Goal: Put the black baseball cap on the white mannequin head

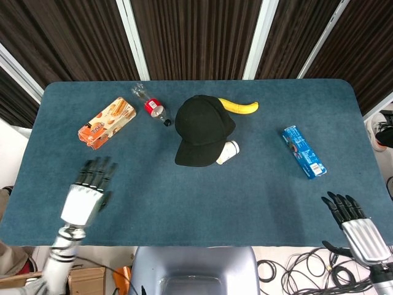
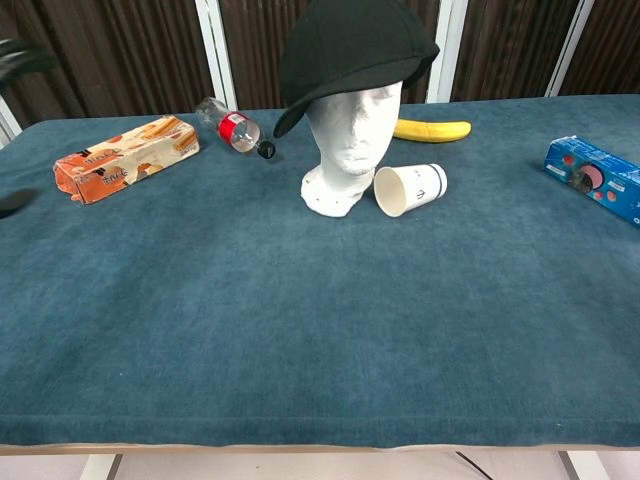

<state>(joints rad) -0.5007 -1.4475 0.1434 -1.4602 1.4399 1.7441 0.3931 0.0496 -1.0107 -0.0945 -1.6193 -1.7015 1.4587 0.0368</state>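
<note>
Head view: your left hand [image 1: 88, 192] sits at the near left edge of the surface [image 1: 258, 184], fingers spread, holding nothing. The black baseball cap [image 1: 203, 128] lies well ahead and to the right of that hand, covering the mannequin from above. Your right hand [image 1: 353, 222] hangs off the near right corner, fingers apart, empty; the blue packet [image 1: 303, 151] lies ahead of it.

Chest view: the cap [image 2: 350, 48] sits on the white mannequin head [image 2: 348, 145], brim tilted toward the left. A paper cup [image 2: 410, 189] lies on its side, touching the mannequin's base. You have only dark blurs at the left edge where the left hand would be.
</note>
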